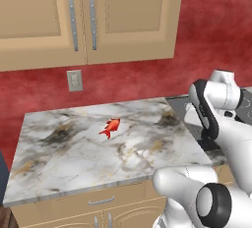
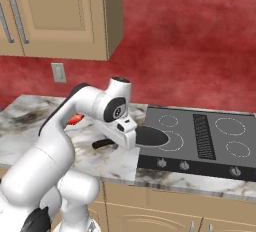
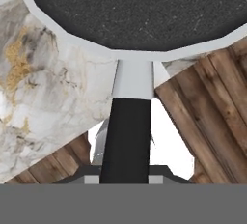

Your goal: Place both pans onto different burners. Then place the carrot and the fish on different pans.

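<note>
while the gripper (image 3: 126,177) pinches the black handle of one pan (image 2: 150,136), that pan sits at the near left of the cooktop (image 2: 200,146), over one of four burners (image 2: 230,125); one fish (image 1: 110,127) lies on the marble counter (image 1: 59,153), well apart

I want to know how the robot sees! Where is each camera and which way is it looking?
Left base view: behind the arm's left, looking down on the marble counter with the fish; white arm at lower right.
Right base view: behind the arm's right, facing the cooktop and a pan; arm at lower left.
Hand view: on the hand, looking along the pan's black handle to its dark bowl.
Both base views share the counter, red wall and arm.
</note>
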You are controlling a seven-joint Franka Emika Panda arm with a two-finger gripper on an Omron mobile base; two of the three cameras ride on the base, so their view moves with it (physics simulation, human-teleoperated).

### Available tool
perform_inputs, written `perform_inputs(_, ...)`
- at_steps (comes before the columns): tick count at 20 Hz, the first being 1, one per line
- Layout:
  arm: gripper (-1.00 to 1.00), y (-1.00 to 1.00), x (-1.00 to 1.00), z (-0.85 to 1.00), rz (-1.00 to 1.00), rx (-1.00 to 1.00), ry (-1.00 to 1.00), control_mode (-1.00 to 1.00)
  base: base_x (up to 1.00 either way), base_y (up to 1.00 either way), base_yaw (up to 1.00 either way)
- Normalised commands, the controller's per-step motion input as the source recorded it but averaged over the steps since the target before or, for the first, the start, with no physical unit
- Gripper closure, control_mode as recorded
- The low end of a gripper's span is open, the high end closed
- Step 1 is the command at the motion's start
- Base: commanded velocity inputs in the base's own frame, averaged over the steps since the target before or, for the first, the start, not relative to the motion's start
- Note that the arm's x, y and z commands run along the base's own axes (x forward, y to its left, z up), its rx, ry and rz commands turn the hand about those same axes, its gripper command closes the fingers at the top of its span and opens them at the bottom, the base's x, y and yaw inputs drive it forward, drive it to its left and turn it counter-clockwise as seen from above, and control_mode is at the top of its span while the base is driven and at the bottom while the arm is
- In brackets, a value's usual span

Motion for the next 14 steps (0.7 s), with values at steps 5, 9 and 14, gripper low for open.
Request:
perform_inputs(5, 1.0, -0.18, 0.26, -0.02, 0.0, 0.0, 0.02, -1.0, 0.0, 0.0, 0.0)
perform_inputs(9, 1.0, -0.22, 0.2, -0.17, 0.0, 0.02, 0.01, -1.0, 0.0, 0.0, 0.0)
perform_inputs(14, 1.0, -0.18, 0.17, -0.32, 0.0, 0.05, 0.0, -1.0, 0.0, 0.0, 0.0)
